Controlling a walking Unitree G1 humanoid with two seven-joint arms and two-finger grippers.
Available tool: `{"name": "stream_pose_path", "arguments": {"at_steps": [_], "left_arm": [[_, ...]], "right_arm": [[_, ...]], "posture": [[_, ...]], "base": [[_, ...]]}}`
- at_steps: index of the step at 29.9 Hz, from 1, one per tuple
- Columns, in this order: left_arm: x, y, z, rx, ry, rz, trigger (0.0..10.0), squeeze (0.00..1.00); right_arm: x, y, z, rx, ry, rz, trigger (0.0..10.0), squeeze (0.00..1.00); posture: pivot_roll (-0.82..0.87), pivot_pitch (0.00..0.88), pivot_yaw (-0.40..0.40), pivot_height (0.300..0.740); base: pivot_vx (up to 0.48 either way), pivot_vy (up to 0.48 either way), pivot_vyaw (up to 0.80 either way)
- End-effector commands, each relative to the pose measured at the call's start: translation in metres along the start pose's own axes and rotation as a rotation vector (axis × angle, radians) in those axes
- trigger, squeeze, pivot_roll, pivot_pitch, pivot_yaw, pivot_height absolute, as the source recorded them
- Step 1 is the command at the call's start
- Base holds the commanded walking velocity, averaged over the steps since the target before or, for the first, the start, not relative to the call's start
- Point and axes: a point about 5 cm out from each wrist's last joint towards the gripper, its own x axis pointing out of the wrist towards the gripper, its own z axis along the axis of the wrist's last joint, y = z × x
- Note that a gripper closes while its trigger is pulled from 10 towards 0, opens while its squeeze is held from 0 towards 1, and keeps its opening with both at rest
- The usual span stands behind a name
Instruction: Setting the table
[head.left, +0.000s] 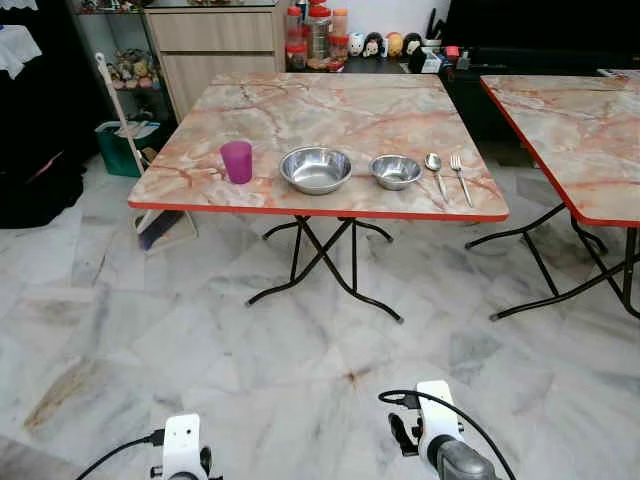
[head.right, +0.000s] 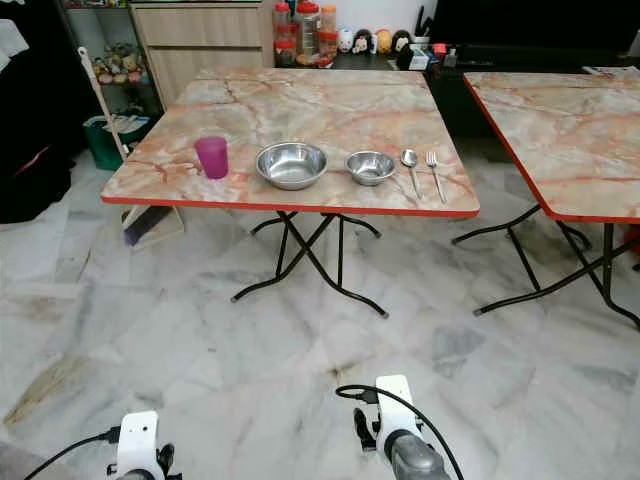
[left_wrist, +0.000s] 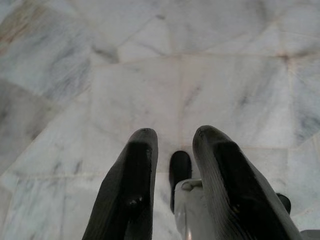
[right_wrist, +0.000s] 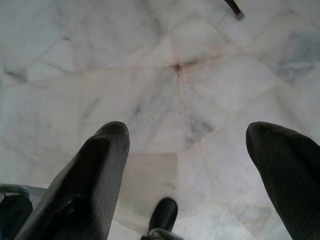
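Observation:
A marble-patterned folding table with a red edge stands ahead of me. Along its near edge, left to right, lie a purple cup, a large steel bowl, a small steel bowl, a spoon and a fork. Both arms hang low over the floor, well short of the table. My left gripper holds nothing, its fingers a narrow gap apart. My right gripper is open wide and holds nothing.
A second matching table stands to the right, with a gap of floor between the two. A broom and a green bin sit by the left corner. A cabinet and jars line the back wall. Marble floor lies before me.

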Motion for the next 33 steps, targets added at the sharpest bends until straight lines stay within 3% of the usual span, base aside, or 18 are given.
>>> {"name": "stream_pose_path", "arguments": {"at_steps": [1, 15, 25, 33], "left_arm": [[-0.0015, 0.0032, -0.0058, -0.006, 0.023, 0.016, 10.0, 0.00], [-0.0012, 0.0024, -0.0046, 0.007, 0.018, -0.001, 10.0, 0.00], [-0.0011, 0.0011, -0.0043, 0.008, 0.016, -0.011, 10.0, 0.00], [0.0000, 0.0030, -0.0012, 0.008, 0.012, -0.010, 10.0, 0.00]], "right_arm": [[0.0004, 0.0015, 0.0012, 0.021, -0.008, -0.004, 10.0, 0.00], [0.0001, 0.0006, 0.0009, 0.021, -0.010, -0.001, 10.0, 0.00], [0.0003, 0.0014, 0.0013, -0.004, -0.007, 0.008, 10.0, 0.00], [-0.0001, 0.0026, -0.0013, 0.033, -0.008, -0.001, 10.0, 0.00]], "posture": [[0.03, 0.000, -0.031, 0.740], [0.02, 0.000, -0.026, 0.740], [0.03, 0.000, -0.029, 0.740], [0.03, 0.000, -0.021, 0.740]], "base": [[0.000, 0.000, 0.00], [0.000, 0.000, 0.00], [0.281, 0.000, 0.00], [0.318, 0.000, 0.00]]}}
